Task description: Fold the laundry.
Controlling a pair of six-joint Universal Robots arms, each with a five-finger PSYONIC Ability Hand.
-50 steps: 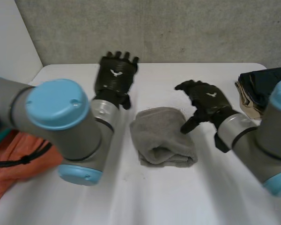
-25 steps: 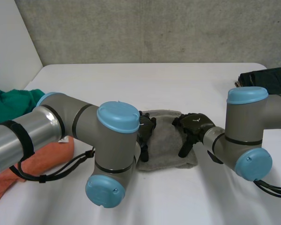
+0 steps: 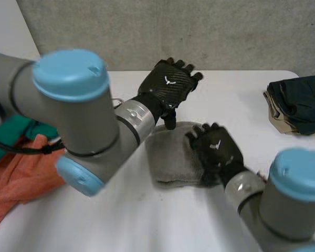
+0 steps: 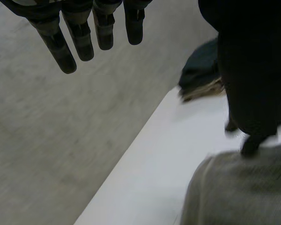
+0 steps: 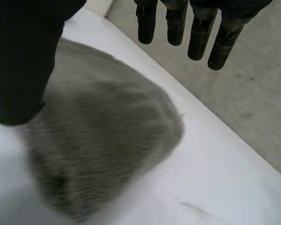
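Note:
A folded grey towel (image 3: 170,157) lies in the middle of the white table (image 3: 241,105). My left hand (image 3: 168,86) hovers above the towel's far edge, fingers straight, holding nothing. The right hand (image 3: 215,152) is over the towel's right part, fingers straight and spread, palm down; I cannot tell whether it touches the cloth. In the left wrist view the left fingers (image 4: 79,37) hang straight, with the grey towel (image 4: 239,192) under the palm side. Beneath my right fingers (image 5: 196,33) the right wrist view has the grey towel (image 5: 103,140), the fingers straight and off it.
A dark blue and beige stack of folded clothes (image 3: 296,105) sits at the table's right edge, also in the left wrist view (image 4: 201,75). Orange cloth (image 3: 18,178) and green cloth (image 3: 10,131) lie at the left. A grey wall stands behind the table.
The left hand has risen from the towel's left side to above its far edge. The right hand has shifted from the towel's right edge onto its right part.

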